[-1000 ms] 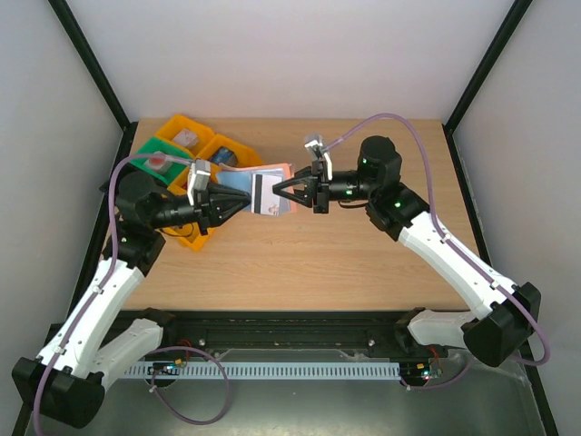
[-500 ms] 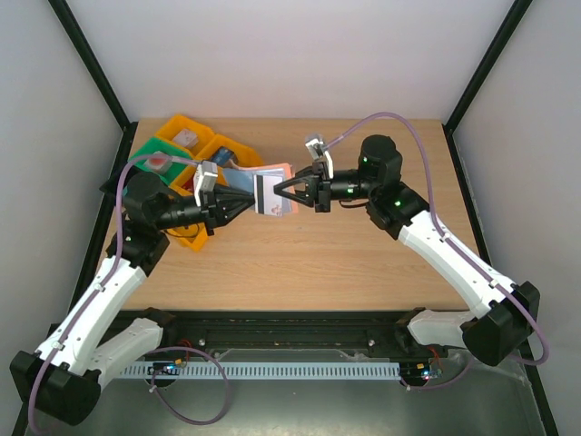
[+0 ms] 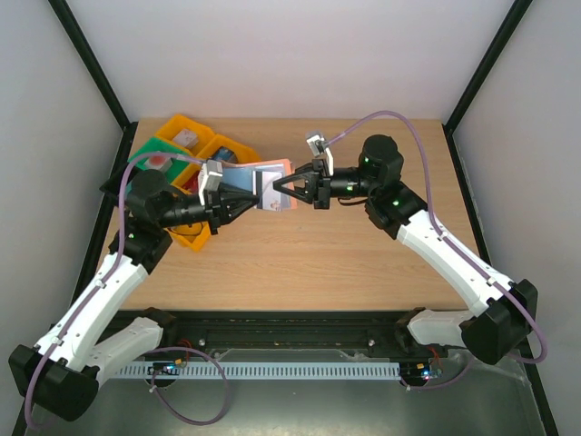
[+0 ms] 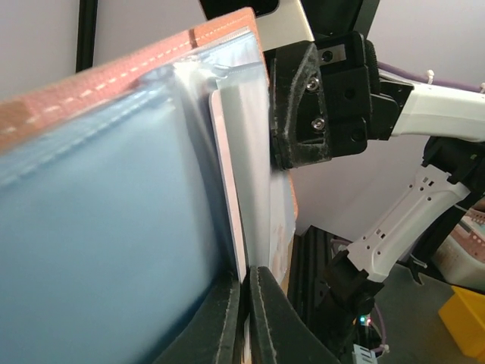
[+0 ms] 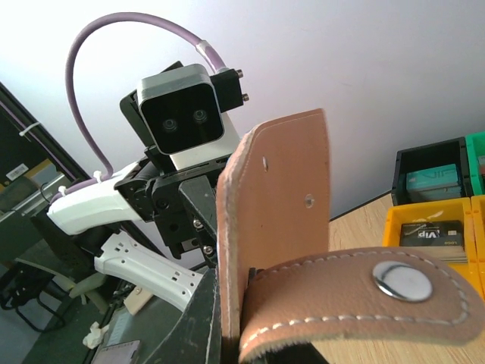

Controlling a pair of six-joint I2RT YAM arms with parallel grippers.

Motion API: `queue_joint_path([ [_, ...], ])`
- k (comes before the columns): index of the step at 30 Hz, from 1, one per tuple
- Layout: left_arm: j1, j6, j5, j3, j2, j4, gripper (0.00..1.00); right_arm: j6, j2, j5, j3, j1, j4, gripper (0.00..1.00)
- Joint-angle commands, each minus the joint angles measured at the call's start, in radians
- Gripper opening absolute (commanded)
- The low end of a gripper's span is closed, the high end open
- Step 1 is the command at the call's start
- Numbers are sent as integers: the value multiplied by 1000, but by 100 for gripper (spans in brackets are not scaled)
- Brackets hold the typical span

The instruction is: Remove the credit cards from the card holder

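The tan-brown card holder point(image 3: 278, 170) hangs in the air between both grippers above the table's middle. In the right wrist view it stands upright point(image 5: 276, 189), its snap strap point(image 5: 394, 282) bent across the front. My right gripper point(image 3: 278, 186) is shut on the holder's edge point(image 5: 227, 326). My left gripper point(image 3: 251, 203) is shut on the edge of a pale credit card point(image 4: 231, 174) sticking out of the holder's clear blue-grey sleeve point(image 4: 114, 227); its fingertips point(image 4: 248, 271) pinch the card. The holder's stitched brown rim point(image 4: 136, 68) runs above. The other cards stay hidden in the sleeve.
Yellow point(image 3: 186, 132), green point(image 3: 145, 150) and yellow point(image 3: 227, 150) trays with small blocks stand at the back left, under my left arm. Another yellow tray point(image 3: 192, 238) lies below the left wrist. They also show in the right wrist view, yellow point(image 5: 432, 235) and black point(image 5: 432, 174).
My left gripper has moved right, up to the card holder, and its jaws now pinch the card's edge. The right gripper with the holder has shifted slightly up.
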Motion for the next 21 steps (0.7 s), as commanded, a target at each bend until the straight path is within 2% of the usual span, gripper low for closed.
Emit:
queue_joint_path([
  [1,-11,8,2,21,12,16,2,16,-9,-29,-4,16,102,2],
  [9,-11,-38,64,31,7,50,2,-15,-11,-18,-5,15,67,2],
  [14,20,-93,21,17,-27,101,2,-77,-22,-10,-3,13,-21,12],
  [21,38,-106,3,2,-43,119,2,-115,-43,5,1,11,-67,20],
])
